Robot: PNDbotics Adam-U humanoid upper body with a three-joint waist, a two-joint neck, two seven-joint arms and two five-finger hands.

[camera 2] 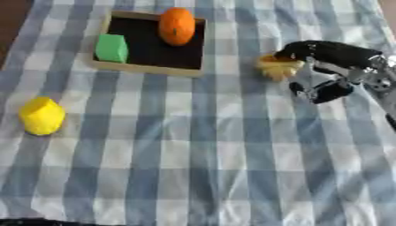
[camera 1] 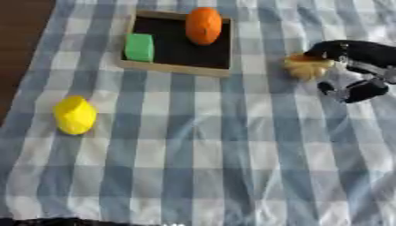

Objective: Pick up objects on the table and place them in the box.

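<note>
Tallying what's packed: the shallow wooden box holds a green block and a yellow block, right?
Not quite. The wooden box holds the green block and an orange round fruit. The left eye view shows the yellow block on the checked cloth.

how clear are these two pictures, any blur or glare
Both eye views are soft throughout. In the right eye view the right hand and the yellowish object beside it smear together. In the left eye view light is even, no glare; the box interior stays dark.

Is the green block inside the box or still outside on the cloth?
Inside. The green block sits on the box's dark floor, beside the orange.
</note>
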